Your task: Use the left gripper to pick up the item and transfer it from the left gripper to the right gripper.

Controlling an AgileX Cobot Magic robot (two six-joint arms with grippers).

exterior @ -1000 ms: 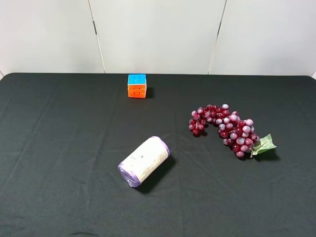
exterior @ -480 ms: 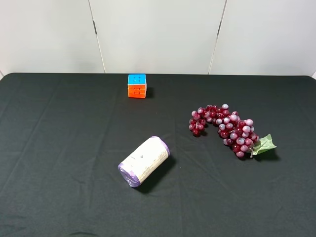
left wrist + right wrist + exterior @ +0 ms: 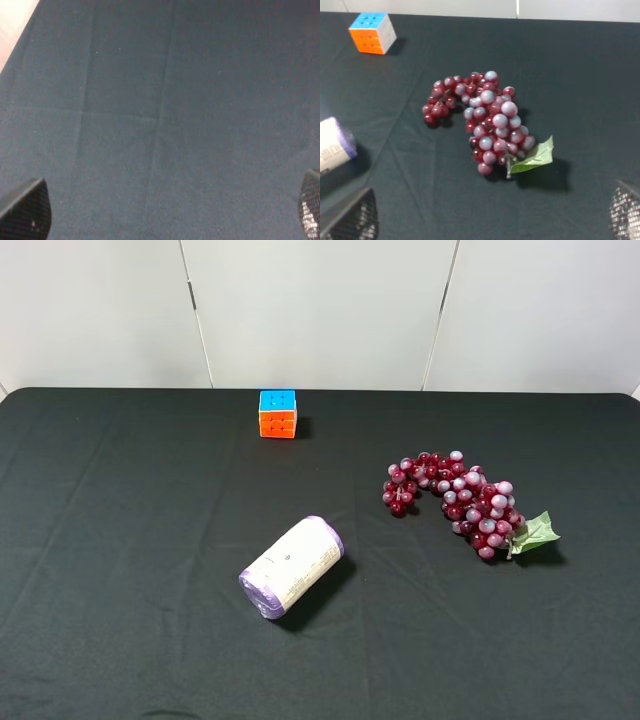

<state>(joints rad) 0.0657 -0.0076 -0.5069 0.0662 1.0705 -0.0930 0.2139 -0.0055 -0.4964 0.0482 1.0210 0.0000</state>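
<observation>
The dark-red grape bunch [image 3: 455,500] lies on the black cloth right of the middle, with its green leaf [image 3: 535,533] at the near right end. Neither arm shows in the exterior high view. In the right wrist view the bunch [image 3: 485,117] lies ahead of my right gripper [image 3: 487,215]. Its two mesh fingertips [image 3: 350,217] stand far apart at the frame corners, open and empty. In the left wrist view my left gripper [image 3: 167,210] is open too, fingertips [image 3: 25,210] wide apart over bare black cloth. No grapes show there.
A white roll with purple ends [image 3: 292,566] lies left of the bunch, near the middle front. A colourful puzzle cube [image 3: 277,413] stands at the back by the white wall. The black cloth [image 3: 120,500] covers the whole table.
</observation>
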